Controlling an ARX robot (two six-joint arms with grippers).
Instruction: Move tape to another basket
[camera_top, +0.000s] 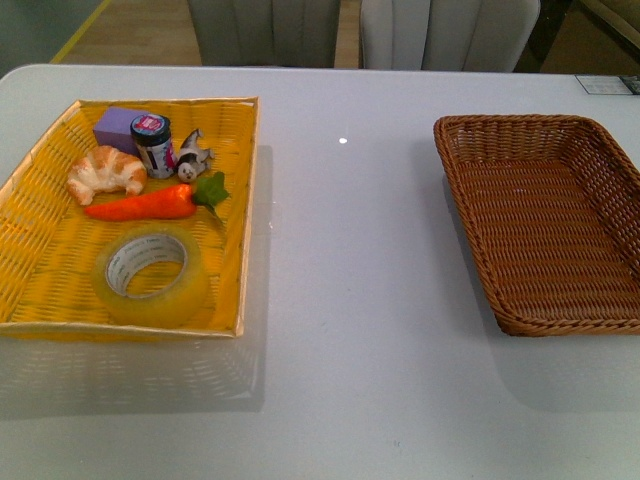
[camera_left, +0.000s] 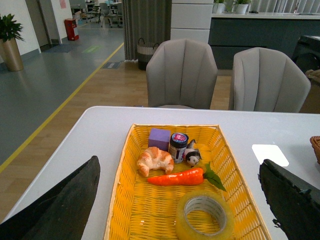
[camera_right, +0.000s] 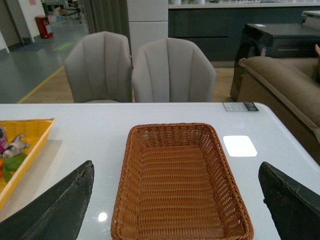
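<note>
Zero progress; tape (camera_top: 155, 298) flat in yellow tray (camera_top: 50, 270), left, near end; basket (camera_top: 540, 200) empty, right; left tool (camera_left: 178, 165), right tool (camera_right: 176, 167) spread wide, gripping nothing.

Glossy translucent tape (camera_top: 150, 275) — woven wicker basket (camera_top: 545, 215)

Bright, even overhead light fills all three views, and focus is mostly sharp. The glossy white bench (camera_top: 340, 340) shows a pinpoint of glare in the front view and a rectangular white reflection in each wrist view. Soft, pale shadows lie beside the bright yellow woven tray (camera_top: 250, 200) and the dark brown wicker basket (camera_top: 570, 325).
</note>
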